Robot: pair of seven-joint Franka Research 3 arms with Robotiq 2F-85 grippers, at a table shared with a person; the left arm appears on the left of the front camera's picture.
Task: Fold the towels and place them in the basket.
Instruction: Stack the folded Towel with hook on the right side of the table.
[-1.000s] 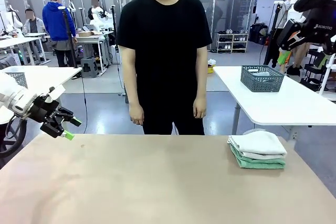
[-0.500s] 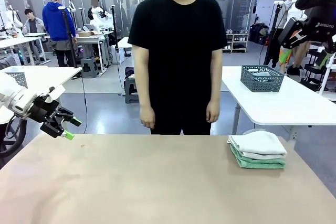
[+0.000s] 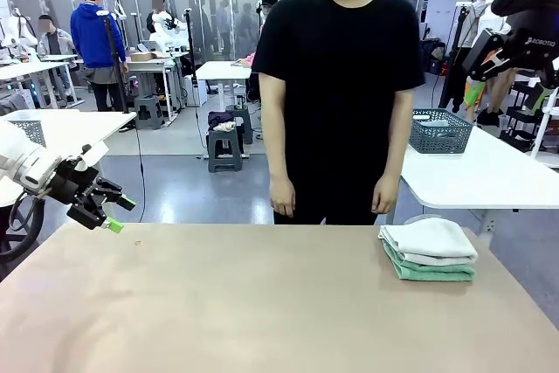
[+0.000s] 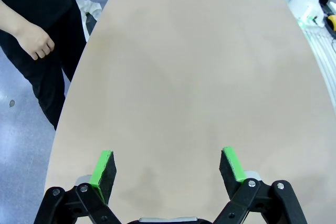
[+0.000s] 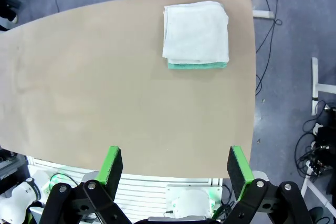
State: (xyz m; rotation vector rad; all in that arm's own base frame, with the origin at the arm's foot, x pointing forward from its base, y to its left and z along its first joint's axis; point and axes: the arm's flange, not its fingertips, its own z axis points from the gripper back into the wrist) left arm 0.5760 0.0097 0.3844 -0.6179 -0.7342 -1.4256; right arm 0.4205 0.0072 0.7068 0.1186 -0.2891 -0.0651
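Two folded towels lie stacked at the table's far right corner, the cream-white towel (image 3: pixel 430 239) on top of the mint green towel (image 3: pixel 428 272). From above, the cream-white towel (image 5: pixel 195 31) covers all but an edge of the green one (image 5: pixel 197 65). The dark grey basket (image 3: pixel 445 135) stands on a separate white table behind, partly hidden by the person's arm. My left gripper (image 3: pixel 105 209) hovers open over the table's left edge; its own view shows the left gripper (image 4: pixel 168 166) with nothing between its jaws. My right gripper (image 5: pixel 172 165) is open, high above the table's near edge.
A person in black (image 3: pixel 341 85) stands at the far side, hands (image 3: pixel 281 194) hanging down. The tan table (image 3: pixel 262 303) is bare between the grippers and the towels. A white side table (image 3: pixel 489 176) carries the basket. The robot's base (image 5: pixel 181 200) sits below the near edge.
The person has stepped toward the picture's right and now covers part of the basket. Neither gripper nor the towels have moved.
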